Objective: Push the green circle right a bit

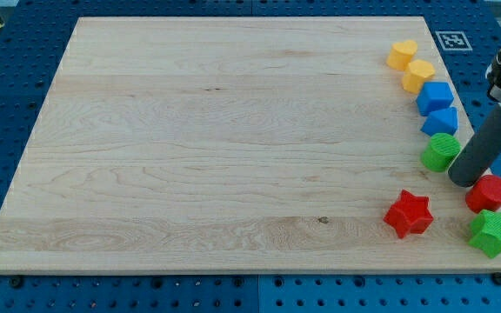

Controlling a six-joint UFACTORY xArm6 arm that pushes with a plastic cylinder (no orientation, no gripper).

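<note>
The green circle [440,151] lies near the board's right edge, below two blue blocks. My tip [463,179] is the lower end of the dark rod that comes in from the view's upper right. It stands just right of and slightly below the green circle, close to it or touching it; I cannot tell which. The red circle [489,192] is just right of the tip.
A curved row runs down the right edge: yellow block [401,54], yellow block [419,75], blue block [435,96], blue block [442,121]. A red star [408,214] and a green star [494,232] lie near the bottom right. The wooden board [216,148] has its right edge close by.
</note>
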